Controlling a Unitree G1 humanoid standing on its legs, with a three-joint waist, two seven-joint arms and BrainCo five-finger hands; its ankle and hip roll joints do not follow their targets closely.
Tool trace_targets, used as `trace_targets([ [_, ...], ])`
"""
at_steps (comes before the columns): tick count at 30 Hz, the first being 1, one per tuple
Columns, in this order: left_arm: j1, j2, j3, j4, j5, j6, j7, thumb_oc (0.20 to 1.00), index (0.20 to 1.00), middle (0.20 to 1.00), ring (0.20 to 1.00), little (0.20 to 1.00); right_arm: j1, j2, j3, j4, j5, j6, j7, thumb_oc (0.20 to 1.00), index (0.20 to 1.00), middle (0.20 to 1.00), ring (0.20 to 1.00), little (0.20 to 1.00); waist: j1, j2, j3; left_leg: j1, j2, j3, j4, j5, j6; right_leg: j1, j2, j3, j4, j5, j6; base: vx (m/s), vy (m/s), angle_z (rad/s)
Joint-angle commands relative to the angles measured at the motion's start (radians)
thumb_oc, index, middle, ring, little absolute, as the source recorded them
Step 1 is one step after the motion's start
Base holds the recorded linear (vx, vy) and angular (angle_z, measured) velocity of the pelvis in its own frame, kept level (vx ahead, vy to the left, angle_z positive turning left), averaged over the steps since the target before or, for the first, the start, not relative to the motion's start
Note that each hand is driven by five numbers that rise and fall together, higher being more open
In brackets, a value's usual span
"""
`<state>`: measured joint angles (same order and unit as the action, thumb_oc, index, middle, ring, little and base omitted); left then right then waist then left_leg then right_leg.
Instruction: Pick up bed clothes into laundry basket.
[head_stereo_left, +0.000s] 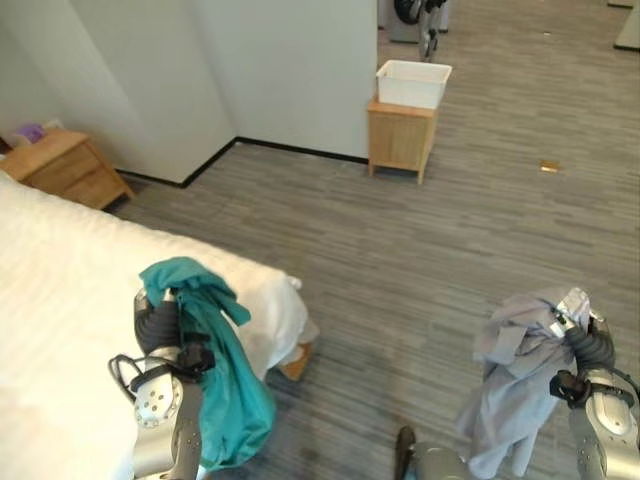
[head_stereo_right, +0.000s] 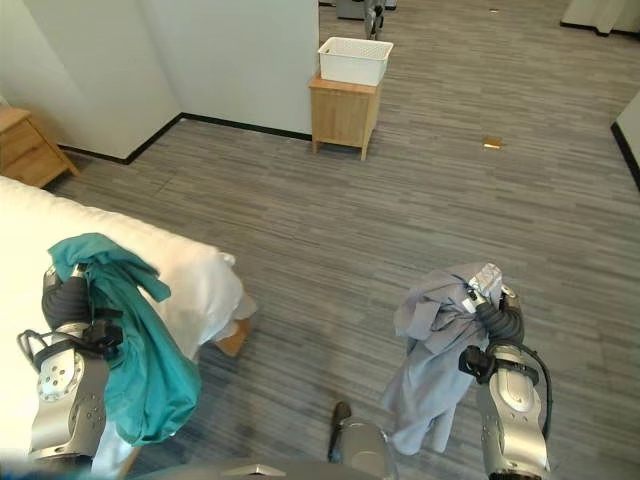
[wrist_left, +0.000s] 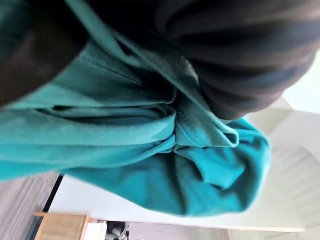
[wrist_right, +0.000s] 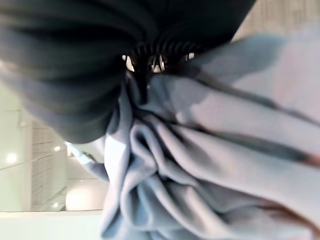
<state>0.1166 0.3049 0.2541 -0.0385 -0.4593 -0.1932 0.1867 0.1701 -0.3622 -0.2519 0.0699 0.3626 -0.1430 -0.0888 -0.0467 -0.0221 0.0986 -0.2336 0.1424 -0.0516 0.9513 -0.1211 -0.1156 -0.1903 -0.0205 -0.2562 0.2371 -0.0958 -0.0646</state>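
Note:
A teal garment (head_stereo_left: 225, 390) hangs from my left hand (head_stereo_left: 155, 325) beside the corner of the white bed (head_stereo_left: 60, 300); its bunched cloth (wrist_left: 150, 150) sits right against the hand in the left wrist view. My right hand (head_stereo_left: 590, 345) is raised at the lower right, and a light grey garment (head_stereo_left: 510, 390) droops from it toward the floor, its folds (wrist_right: 200, 165) gathered at the hand. Both hands are shut on their cloth. The white laundry basket (head_stereo_left: 412, 82) stands far ahead on a small wooden stand (head_stereo_left: 400, 140).
A wooden nightstand (head_stereo_left: 65, 168) sits by the wall at the far left. A white wall corner (head_stereo_left: 300, 70) juts out just left of the basket's stand. Grey plank floor stretches between me and the basket, with a small tan object (head_stereo_left: 549, 166) lying at the far right.

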Motion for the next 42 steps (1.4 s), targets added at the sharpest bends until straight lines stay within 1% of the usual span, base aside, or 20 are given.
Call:
trace_targets([
  [1,-0.077,0.088,0.059,-0.079,-0.014,-0.071,0.003,0.200,0.200,0.200,0.200,0.200,-0.083,-0.061,-0.025,-0.117,0.052,-0.085,-0.058,0.200,0.200,0.200,0.200,0.200,0.049,-0.018,0.074,0.046,-0.017,0.146,-0.255,0.221,0.025,0.174,-0.018,0.074,-0.238,0.116,0.079,0.43,-0.104,-0.47],
  [5,-0.084,0.084,0.039,-0.043,-0.024,-0.074,-0.004,0.200,0.200,0.200,0.200,0.200,-0.073,-0.050,-0.024,-0.120,0.036,-0.080,-0.051,0.200,0.200,0.200,0.200,0.200,0.088,-0.007,0.059,-0.011,-0.020,0.185,-0.587,0.248,0.026,0.250,-0.016,0.110,-0.271,0.081,0.099,0.48,0.024,-0.63],
  [7,-0.077,0.078,0.042,-0.039,-0.023,-0.074,-0.005,0.200,0.200,0.200,0.200,0.200,-0.071,-0.051,-0.016,-0.117,0.024,-0.076,-0.047,0.200,0.200,0.200,0.200,0.200,0.115,0.005,0.046,-0.018,-0.050,0.152,-0.764,0.259,0.027,0.298,-0.005,0.131,-0.279,0.055,0.109,0.52,0.078,-0.43],
  [11,-0.060,0.061,0.050,-0.040,-0.011,-0.079,-0.005,0.200,0.200,0.200,0.200,0.200,-0.066,-0.058,-0.009,-0.106,0.007,-0.071,-0.033,0.200,0.200,0.200,0.200,0.200,0.144,0.026,0.023,-0.019,-0.099,0.080,-1.026,0.357,-0.005,0.405,0.003,0.188,-0.300,-0.003,0.114,0.54,0.039,-0.62],
  [14,-0.065,0.060,0.047,-0.037,0.002,-0.078,0.001,0.200,0.200,0.200,0.200,0.200,-0.063,-0.064,-0.006,-0.103,-0.004,-0.060,-0.027,0.200,0.200,0.200,0.200,0.200,0.141,0.035,0.007,-0.041,-0.102,0.144,-1.034,0.373,-0.008,0.445,0.008,0.205,-0.309,-0.019,0.113,0.50,0.066,-0.36],
  [15,-0.064,0.058,0.047,-0.046,0.002,-0.076,-0.003,0.200,0.200,0.200,0.200,0.200,-0.073,-0.071,0.011,-0.105,-0.028,-0.042,-0.008,0.200,0.200,0.200,0.200,0.200,0.159,0.037,-0.026,-0.036,-0.095,0.191,-1.022,0.384,0.013,0.496,0.002,0.219,-0.317,-0.045,0.126,0.60,0.114,-0.16],
  [17,-0.058,0.055,0.036,-0.050,-0.002,-0.078,-0.009,0.200,0.200,0.200,0.200,0.200,-0.074,-0.061,0.014,-0.106,-0.040,-0.041,-0.013,0.200,0.200,0.200,0.200,0.200,0.168,0.026,-0.050,-0.017,-0.108,0.193,-1.016,0.385,0.031,0.507,-0.039,0.213,-0.304,-0.060,0.138,0.63,0.158,0.05],
  [19,-0.042,0.056,0.035,-0.064,-0.001,-0.070,-0.017,0.200,0.200,0.200,0.200,0.200,-0.095,-0.048,0.034,-0.104,-0.051,-0.044,-0.010,0.200,0.200,0.200,0.200,0.200,0.187,-0.002,-0.070,-0.007,-0.141,0.192,-0.982,0.340,0.074,0.495,-0.096,0.206,-0.223,-0.020,0.173,0.56,0.198,0.12],
  [20,-0.043,0.063,0.026,-0.066,-0.004,-0.065,-0.012,0.200,0.200,0.200,0.200,0.200,-0.139,-0.035,0.081,-0.092,-0.050,-0.048,0.001,0.200,0.200,0.200,0.200,0.200,0.209,-0.031,-0.061,0.015,-0.178,0.210,-0.934,0.270,0.126,0.420,-0.147,0.204,0.036,0.151,0.221,0.53,0.266,0.19],
  [22,-0.038,0.068,0.025,-0.075,-0.008,-0.056,-0.011,0.200,0.200,0.200,0.200,0.200,-0.152,-0.023,0.108,-0.096,-0.052,-0.045,0.025,0.200,0.200,0.200,0.200,0.200,0.209,-0.018,-0.047,0.084,-0.194,0.215,-0.928,0.215,0.164,0.325,-0.168,0.187,0.307,0.319,0.248,0.45,0.265,0.15],
  [23,-0.038,0.068,0.027,-0.076,-0.008,-0.056,-0.011,0.200,0.200,0.200,0.200,0.200,-0.153,-0.023,0.108,-0.096,-0.052,-0.046,0.025,0.200,0.200,0.200,0.200,0.200,0.211,-0.015,-0.047,0.081,-0.190,0.217,-0.927,0.218,0.165,0.318,-0.164,0.191,0.311,0.323,0.247,0.34,0.210,0.14],
  [24,-0.040,0.076,0.016,-0.071,-0.005,-0.055,-0.011,0.200,0.200,0.200,0.200,0.200,-0.160,-0.020,0.118,-0.092,-0.067,-0.037,0.020,0.200,0.200,0.200,0.200,0.200,0.190,0.011,-0.031,0.144,-0.179,0.199,-0.941,0.193,0.177,0.210,-0.155,0.175,0.409,0.307,0.237,0.50,0.232,0.38],
  [25,-0.050,0.087,0.006,-0.058,0.003,-0.051,-0.007,0.200,0.200,0.200,0.200,0.200,-0.164,-0.016,0.128,-0.102,-0.065,-0.038,0.018,0.200,0.200,0.200,0.200,0.200,0.141,0.050,-0.001,0.229,-0.162,0.170,-0.962,0.165,0.180,0.046,-0.151,0.124,0.466,0.213,0.207,0.70,0.252,0.43],
  [27,-0.044,0.084,0.003,-0.051,-0.007,-0.044,-0.020,0.200,0.200,0.200,0.200,0.200,-0.156,-0.007,0.127,-0.102,-0.038,-0.033,0.038,0.200,0.200,0.200,0.200,0.200,0.107,0.056,0.010,0.298,-0.167,0.135,-0.973,0.142,0.168,-0.031,-0.129,0.088,0.367,0.139,0.186,0.66,0.059,0.43],
  [31,-0.021,0.079,0.021,-0.034,-0.013,-0.036,-0.028,0.200,0.200,0.200,0.200,0.200,-0.132,-0.009,0.092,-0.095,-0.023,-0.033,0.027,0.200,0.200,0.200,0.200,0.200,0.077,0.033,0.010,0.374,-0.174,0.084,-1.002,0.090,0.137,-0.072,-0.113,0.050,0.055,0.164,0.191,0.54,-0.116,0.94],
  [33,-0.019,0.077,0.029,-0.017,-0.007,-0.038,-0.032,0.200,0.200,0.200,0.200,0.200,-0.108,-0.019,0.066,-0.107,-0.033,-0.034,0.013,0.200,0.200,0.200,0.200,0.200,0.049,0.024,0.005,0.449,-0.142,0.040,-1.018,0.055,0.101,-0.060,-0.074,0.084,-0.243,0.228,0.222,0.77,-0.229,0.69],
  [35,-0.017,0.079,0.035,-0.008,0.013,-0.038,-0.035,0.200,0.200,0.200,0.200,0.200,-0.104,-0.027,0.046,-0.121,-0.043,-0.035,0.009,0.200,0.200,0.200,0.200,0.200,0.041,0.022,-0.003,0.494,-0.118,0.041,-1.014,0.035,0.080,-0.083,-0.096,0.040,-0.290,0.260,0.244,0.53,-0.186,0.56],
  [38,-0.016,0.077,0.045,0.008,0.026,-0.039,-0.046,0.200,0.200,0.200,0.200,0.200,-0.107,-0.036,0.023,-0.116,-0.046,-0.042,0.002,0.200,0.200,0.200,0.200,0.200,0.037,0.017,-0.031,0.525,-0.090,0.057,-0.971,0.025,0.052,-0.044,-0.112,-0.041,-0.281,0.284,0.235,0.48,-0.217,0.35],
  [41,-0.027,0.079,0.044,0.016,0.027,-0.038,-0.047,0.200,0.200,0.200,0.200,0.200,-0.107,-0.052,-0.008,-0.103,-0.051,-0.053,-0.015,0.200,0.200,0.200,0.200,0.200,0.015,0.030,-0.047,0.530,-0.046,0.069,-0.851,0.068,0.020,-0.030,-0.073,-0.042,-0.226,0.266,0.203,0.52,-0.252,0.03],
  [42,-0.047,0.079,0.027,0.021,0.007,-0.039,-0.046,0.200,0.200,0.200,0.200,0.200,-0.101,-0.070,-0.031,-0.109,-0.051,-0.054,-0.028,0.200,0.200,0.200,0.200,0.200,0.003,0.035,-0.039,0.471,-0.007,0.077,-0.614,0.217,-0.011,0.014,-0.041,-0.025,-0.209,0.218,0.161,0.49,-0.316,-0.23],
])
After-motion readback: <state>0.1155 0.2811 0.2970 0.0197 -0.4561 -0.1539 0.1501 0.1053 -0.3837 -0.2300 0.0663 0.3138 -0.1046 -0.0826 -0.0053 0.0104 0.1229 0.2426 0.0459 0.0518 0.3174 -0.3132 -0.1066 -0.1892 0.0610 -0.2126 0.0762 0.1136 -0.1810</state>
